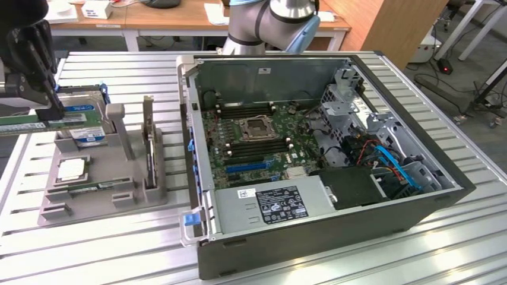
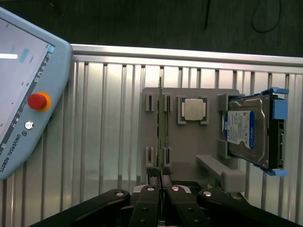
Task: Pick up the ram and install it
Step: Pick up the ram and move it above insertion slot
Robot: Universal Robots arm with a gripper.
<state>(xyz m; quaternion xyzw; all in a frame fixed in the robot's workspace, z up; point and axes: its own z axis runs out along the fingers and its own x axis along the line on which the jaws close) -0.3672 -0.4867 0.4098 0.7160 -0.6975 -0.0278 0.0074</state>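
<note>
The ram [image 1: 79, 120] is a long thin green stick held level above the grey holder [image 1: 103, 178], at the exterior view's left. My black gripper [image 1: 49, 113] is shut on it from above. In the wrist view the ram [image 2: 161, 123] appears edge-on as a thin line running out from between my fingers [image 2: 151, 189], with my gripper [image 2: 162, 183] closed on it. The open computer case [image 1: 198, 148] lies at the exterior view's right, and its motherboard's long memory slots [image 1: 249, 108] flank the processor socket [image 1: 257, 127].
The grey holder [image 2: 189, 142] carries a square silver processor [image 2: 194, 109] and a boxy hard drive [image 2: 251, 130] with a blue label. An upright card [image 1: 148, 136] stands in the holder. A teach pendant [image 2: 23, 94] lies beside it. The slatted metal table [image 1: 357, 255] surrounds everything.
</note>
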